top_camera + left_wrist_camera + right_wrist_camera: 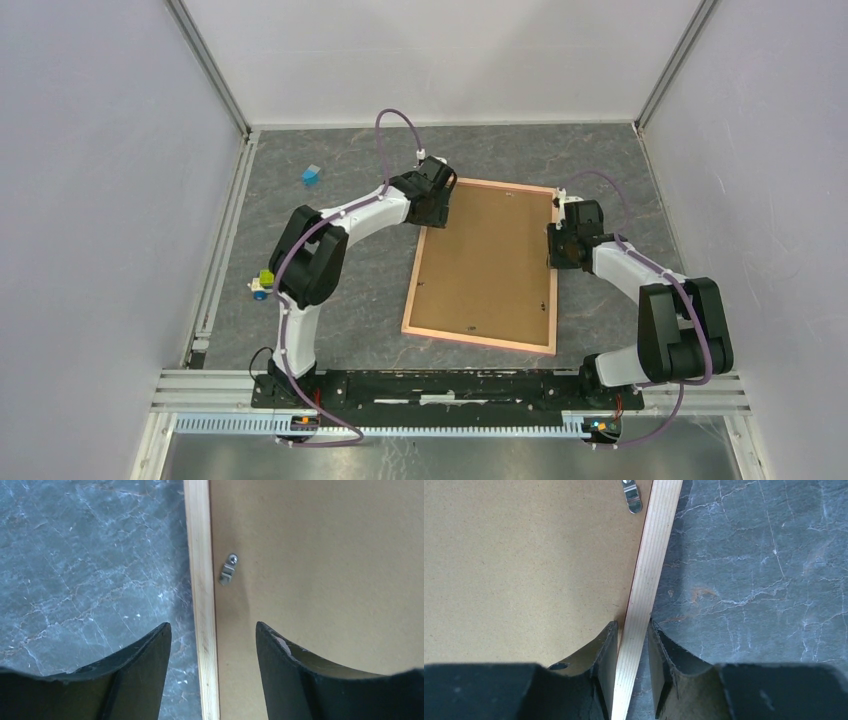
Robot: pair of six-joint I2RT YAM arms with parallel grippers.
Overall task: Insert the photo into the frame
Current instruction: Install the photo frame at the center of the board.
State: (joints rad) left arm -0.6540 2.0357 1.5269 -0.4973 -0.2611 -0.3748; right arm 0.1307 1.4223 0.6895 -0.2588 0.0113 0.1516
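The frame (478, 340) lies face down on the table, its pale wooden rim around a plain brown backing board (490, 265). The photo is not in view. My left gripper (432, 205) is open at the frame's far left part. In the left wrist view it (212, 627) straddles the left rim (201, 555), with one finger over the table and one over the board (325, 555). My right gripper (560, 250) is at the right rim. In the right wrist view it (633, 625) is closing on the rim (654, 555).
Small metal turn clips sit on the board by the rims (228, 570) (631, 497). A blue block (312, 176) lies at the far left. A green-and-yellow toy (263, 284) lies by the left rail. White walls enclose the dark marbled table (360, 290).
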